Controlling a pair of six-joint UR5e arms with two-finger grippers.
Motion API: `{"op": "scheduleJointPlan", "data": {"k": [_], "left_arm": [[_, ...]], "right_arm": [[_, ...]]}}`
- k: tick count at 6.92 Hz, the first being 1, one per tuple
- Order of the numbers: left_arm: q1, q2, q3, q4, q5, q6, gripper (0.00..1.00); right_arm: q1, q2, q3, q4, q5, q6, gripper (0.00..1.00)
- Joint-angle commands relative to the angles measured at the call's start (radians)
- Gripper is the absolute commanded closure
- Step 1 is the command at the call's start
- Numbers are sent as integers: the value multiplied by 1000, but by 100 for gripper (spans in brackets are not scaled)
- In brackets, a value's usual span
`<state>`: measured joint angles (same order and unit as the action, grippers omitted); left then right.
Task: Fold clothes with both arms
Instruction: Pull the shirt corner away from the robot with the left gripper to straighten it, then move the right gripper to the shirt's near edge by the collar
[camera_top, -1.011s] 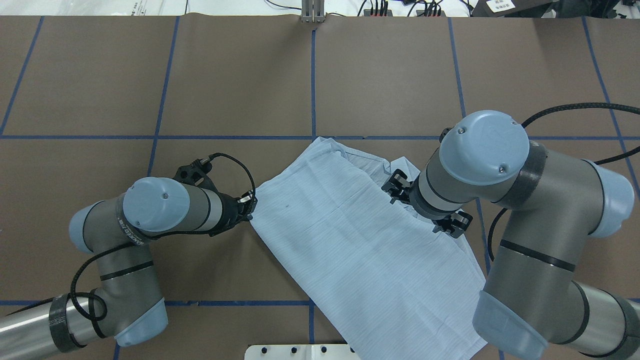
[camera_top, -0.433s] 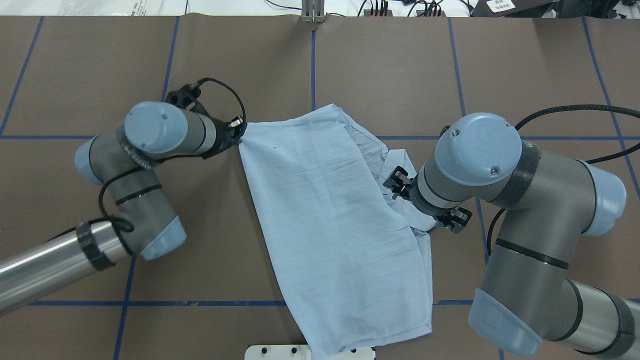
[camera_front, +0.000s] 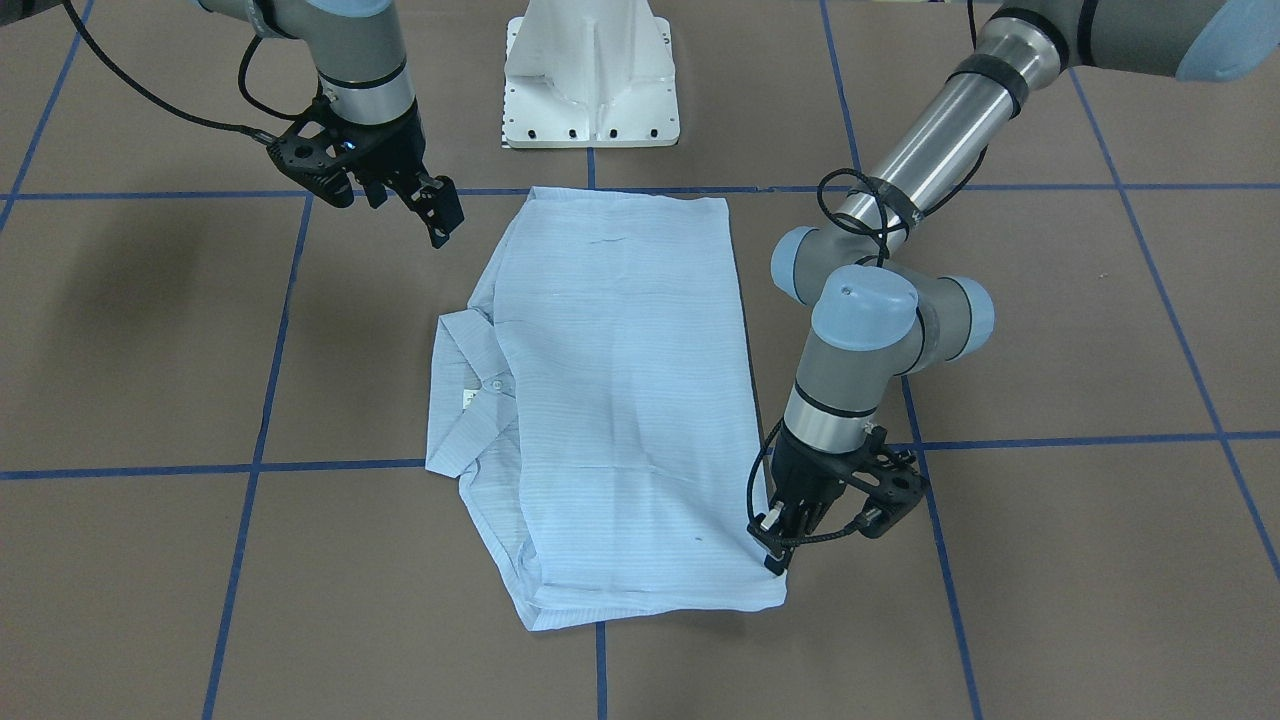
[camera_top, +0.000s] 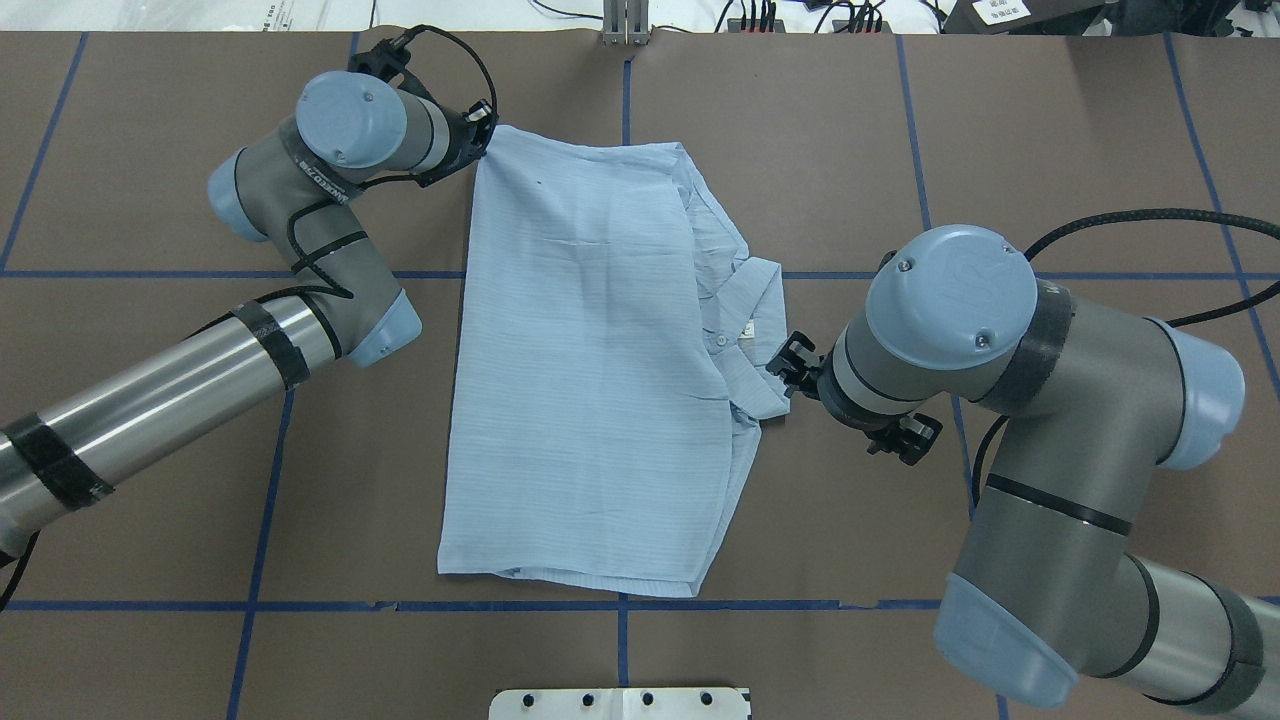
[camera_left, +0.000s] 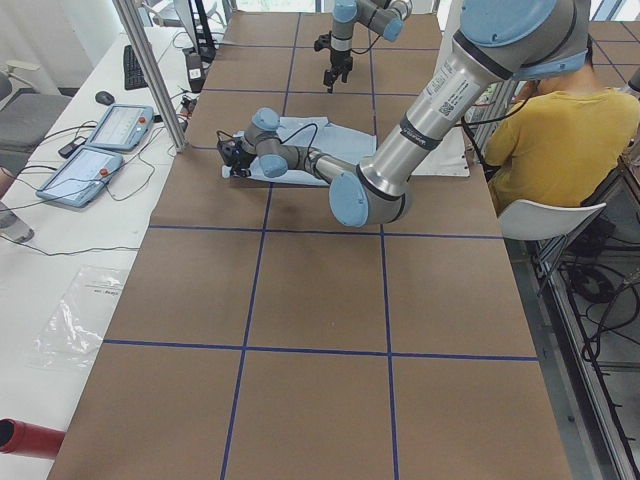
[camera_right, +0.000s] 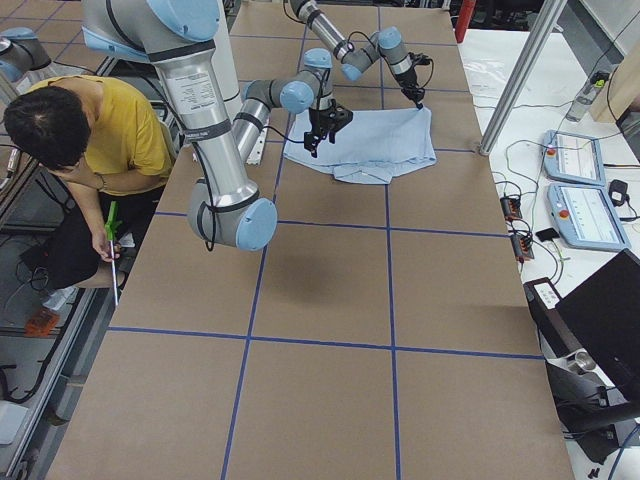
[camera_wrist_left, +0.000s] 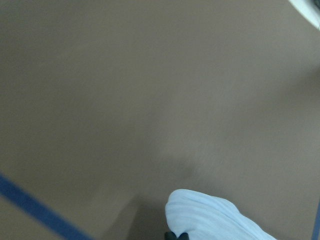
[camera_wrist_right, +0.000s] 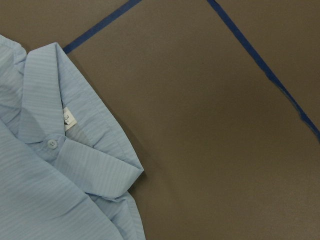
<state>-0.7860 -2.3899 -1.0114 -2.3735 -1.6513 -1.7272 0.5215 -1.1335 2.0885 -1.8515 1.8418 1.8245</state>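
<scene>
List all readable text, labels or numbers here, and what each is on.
"3" on the white tag at the shirt collar; nothing more of it shows.
Lettering on the left arm: too blurred to read.
Sticker on that arm, left view: too small.
White label beyond the table: too small.

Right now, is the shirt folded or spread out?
Folded: the shirt lies as a narrow rectangle, collar poking out beside the top layer.
</scene>
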Motion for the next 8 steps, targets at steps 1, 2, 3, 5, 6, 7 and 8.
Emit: {"op": "scheduleJointPlan", "data": {"k": [1,2,3,5,6,7,8], "left_arm": [[-12,-15,21,-15,2,50,35],[-13,23,-43,-13,-4,52,35],[-15,94,-131,-12,-48,54,35],[-18,117,-163,-4,-97,57,35],[-19,141,-180,-9,-97,57,35],[-19,175,-218,-10,-97,58,35],[-19,184,-220,-15,-94,57,35]], "right_arm": [[-1,6,-24,67,-3,10,0],[-4,8,-63,178,-3,18,0],[-20,4,-88,266,-3,88,0],[-130,6,-91,398,-74,340,0],[-252,11,-99,413,-268,398,0],[-299,23,-105,413,-339,460,0],[-331,26,-131,414,-345,557,0]]}}
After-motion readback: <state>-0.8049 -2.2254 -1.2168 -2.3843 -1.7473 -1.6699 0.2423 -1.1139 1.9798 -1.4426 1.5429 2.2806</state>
